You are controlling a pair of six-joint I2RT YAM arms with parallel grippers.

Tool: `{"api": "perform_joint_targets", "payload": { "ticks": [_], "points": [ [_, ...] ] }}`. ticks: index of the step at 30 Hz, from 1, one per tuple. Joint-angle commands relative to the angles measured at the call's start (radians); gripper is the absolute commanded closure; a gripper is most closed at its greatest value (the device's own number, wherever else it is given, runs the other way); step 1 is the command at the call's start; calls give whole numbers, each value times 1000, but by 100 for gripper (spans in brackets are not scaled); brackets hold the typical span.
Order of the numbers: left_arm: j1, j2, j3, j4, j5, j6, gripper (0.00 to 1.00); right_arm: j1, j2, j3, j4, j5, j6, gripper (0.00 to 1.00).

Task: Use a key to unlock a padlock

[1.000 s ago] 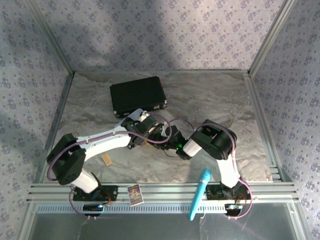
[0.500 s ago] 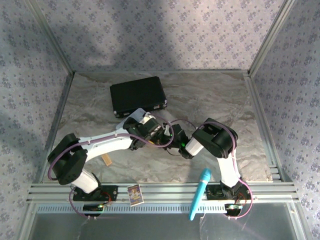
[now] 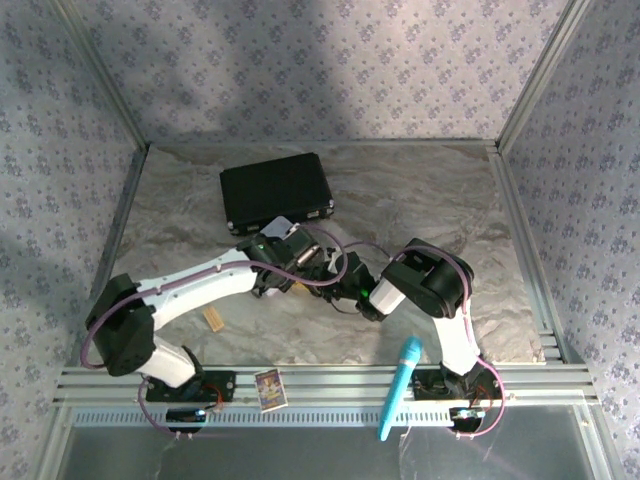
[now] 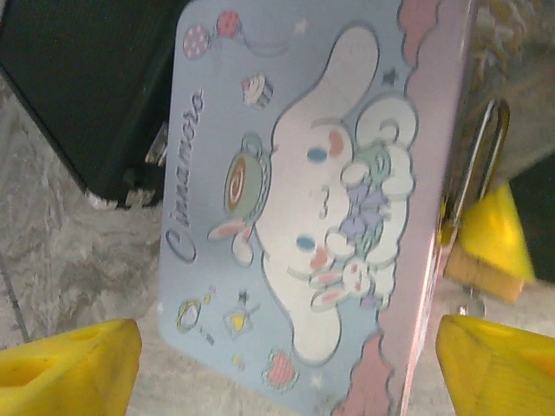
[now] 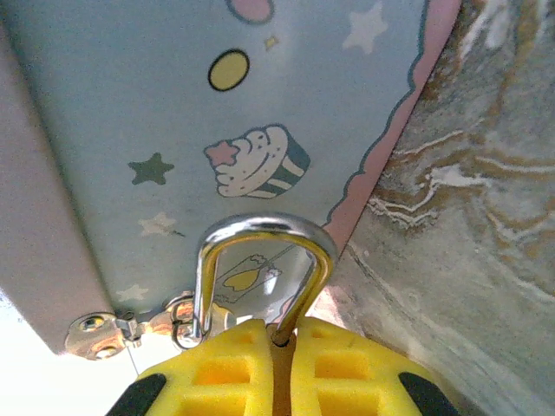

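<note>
right wrist view: right gripper (image 5: pixel 279 347) pinched shut on the padlock (image 5: pixel 264 227) — body hidden between the pads, silver shackle through a ring on the pastel tin (image 5: pixel 130 104). left wrist view adds the left gripper (image 4: pixel 290 364) — fingertips spread wide, gripping nothing, tin lid beyond them

Left gripper (image 4: pixel 282 368) spread, right gripper (image 5: pixel 280 373) clamped

black case (image 3: pixel 277 192) | pastel tin (image 4: pixel 295 217) near case | blue microphone (image 3: pixel 400 386), card (image 3: pixel 270 388) on rail
</note>
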Motion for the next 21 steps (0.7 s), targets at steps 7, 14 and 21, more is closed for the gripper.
{"api": "perform_joint_targets", "payload": {
  "ticks": [7,14,21],
  "points": [
    [-23,110,10,-183,45,-33,18,0,34,-18,-131,15,-16,100],
    [-26,283,49,-209,-5,-53,24,-6,36,-31,-97,2,-21,100],
    [-32,329,44,-198,20,19,46,-73,46,-17,22,-60,15,100]
  ]
}}
